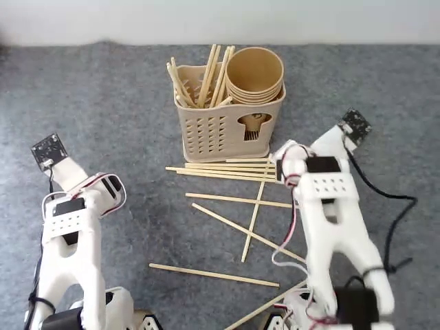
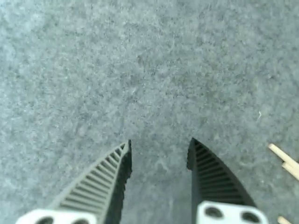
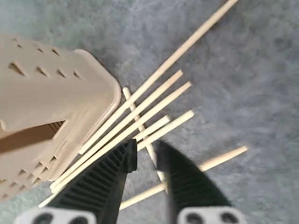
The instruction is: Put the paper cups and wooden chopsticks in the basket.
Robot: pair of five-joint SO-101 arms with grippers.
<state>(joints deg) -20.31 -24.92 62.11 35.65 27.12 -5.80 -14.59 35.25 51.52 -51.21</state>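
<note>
Progress check. The stack of brown paper cups (image 1: pixel 254 72) sits in one compartment of the beige perforated plastic basket (image 1: pixel 227 130). A bunch of pale wooden chopsticks (image 1: pixel 203 79) stands upright in the compartment beside it. We judge the cup part done.

The chopstick part is not done. A loose bundle (image 1: pixel 220 170) lies on the grey felt-covered tabletop (image 1: pixel 103 117), just in front of the basket. Several more sticks (image 1: pixel 237 200) lie scattered nearer the arm bases, and one long stick (image 1: pixel 213 274) lies well apart.

The right end effector (image 3: pixel 145 151) is low over the bundle beside the basket wall. Its jaws are slightly parted and clamp nothing we can confirm, though one stick passes under the gap.

The left end effector (image 2: pixel 159 147) is about half open and empty over bare tabletop, with stick ends (image 2: pixel 285 161) off to one side.
</note>
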